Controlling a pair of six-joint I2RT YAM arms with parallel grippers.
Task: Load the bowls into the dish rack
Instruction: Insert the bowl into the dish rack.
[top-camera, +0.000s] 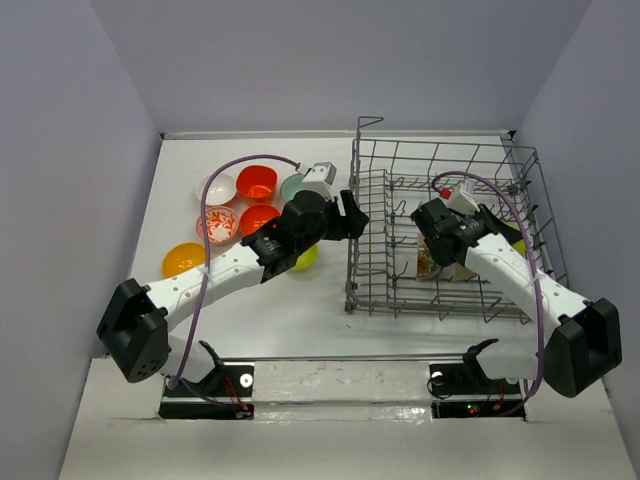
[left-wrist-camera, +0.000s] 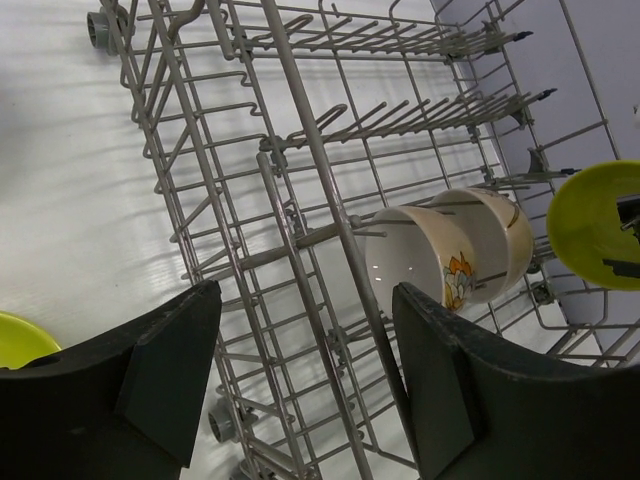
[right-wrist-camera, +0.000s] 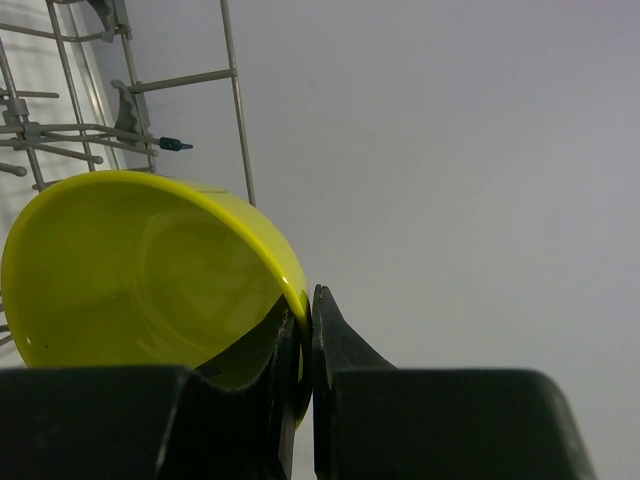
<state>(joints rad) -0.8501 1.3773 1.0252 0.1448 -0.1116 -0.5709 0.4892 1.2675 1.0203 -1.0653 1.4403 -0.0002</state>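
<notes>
The grey wire dish rack (top-camera: 450, 160) stands on the right of the table. Inside it, my right gripper (right-wrist-camera: 306, 330) is shut on the rim of a lime green bowl (right-wrist-camera: 150, 270), held up near the rack's right wall (top-camera: 517, 243). Two cream bowls with a flower pattern (left-wrist-camera: 425, 250) stand on edge among the tines. My left gripper (left-wrist-camera: 305, 300) hangs open at the rack's left wall (left-wrist-camera: 300, 140), with a wire of that wall between its fingers (left-wrist-camera: 170, 360). Several bowls lie on the table to the left: white (top-camera: 216, 188), red-orange (top-camera: 257, 182), patterned (top-camera: 217, 224), orange-yellow (top-camera: 183, 259) and lime green (top-camera: 306, 258).
Grey walls close the table in at the back and on both sides. A pale teal bowl (top-camera: 292, 186) sits close behind the left wrist. The left arm's purple cable (top-camera: 215, 185) loops over the loose bowls. Rows of upright tines (left-wrist-camera: 400, 110) fill the far part of the rack.
</notes>
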